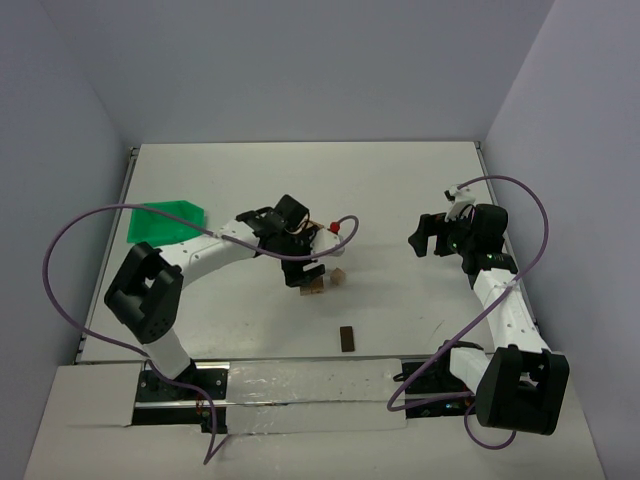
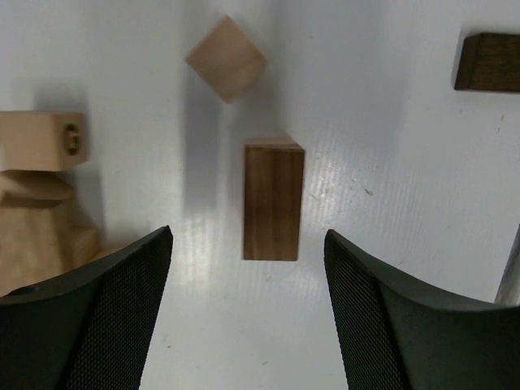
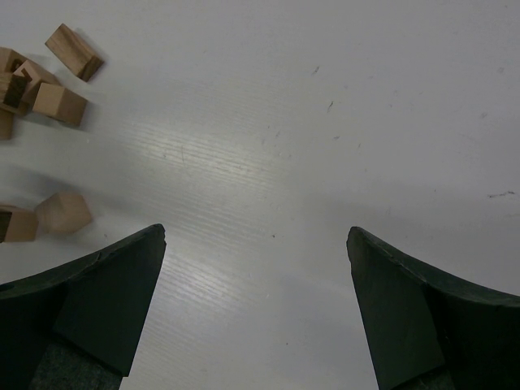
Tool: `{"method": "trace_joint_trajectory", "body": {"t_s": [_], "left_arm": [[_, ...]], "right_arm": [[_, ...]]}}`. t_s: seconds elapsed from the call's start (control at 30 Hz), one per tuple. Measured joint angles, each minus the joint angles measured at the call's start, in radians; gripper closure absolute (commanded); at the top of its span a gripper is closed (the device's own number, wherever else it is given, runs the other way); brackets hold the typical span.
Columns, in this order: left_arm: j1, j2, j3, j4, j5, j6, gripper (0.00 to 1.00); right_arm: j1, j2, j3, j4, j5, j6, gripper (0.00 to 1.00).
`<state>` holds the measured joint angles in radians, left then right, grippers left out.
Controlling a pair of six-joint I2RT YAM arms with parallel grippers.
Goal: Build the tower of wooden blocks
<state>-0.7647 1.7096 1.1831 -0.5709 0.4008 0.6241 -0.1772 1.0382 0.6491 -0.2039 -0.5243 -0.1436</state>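
My left gripper [image 2: 248, 234] [image 1: 300, 272] is open over the table with nothing between its fingers. Just ahead of it lies a dark brown block [image 2: 274, 201]. A light-tan cube [image 2: 227, 58] sits farther ahead. A loose pile of light-tan wood blocks lies close beside the left finger. My right gripper [image 3: 256, 231] [image 1: 430, 236] hangs open over bare table at the right. Several loose wood blocks [image 3: 58, 103] show at the upper left of its view.
A second dark block [image 1: 347, 339] [image 2: 487, 61] lies nearer the table's front edge. The green bin [image 1: 165, 220] sits at the far left. Grey walls close in the table at the back and both sides.
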Motion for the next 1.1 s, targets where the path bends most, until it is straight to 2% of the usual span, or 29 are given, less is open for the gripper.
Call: {"method": "trace_joint_trajectory", "body": {"t_s": [0.13, 0.37, 0.63, 1.1], "left_arm": [[0.036, -0.054, 0.059, -0.028, 0.018, 0.016, 0.17], [0.112, -0.113, 0.123, -0.018, 0.021, 0.008, 0.25], [0.21, -0.021, 0.108, 0.023, -0.076, -0.02, 0.3], [0.223, 0.096, 0.048, 0.045, -0.11, -0.013, 0.32]], "right_arm": [[0.0, 0.0, 0.0, 0.0, 0.0, 0.0, 0.0], [0.0, 0.0, 0.0, 0.0, 0.0, 0.0, 0.0], [0.0, 0.0, 0.0, 0.0, 0.0, 0.0, 0.0], [0.0, 0.011, 0.0, -0.004, -0.009, -0.009, 0.0]]}}
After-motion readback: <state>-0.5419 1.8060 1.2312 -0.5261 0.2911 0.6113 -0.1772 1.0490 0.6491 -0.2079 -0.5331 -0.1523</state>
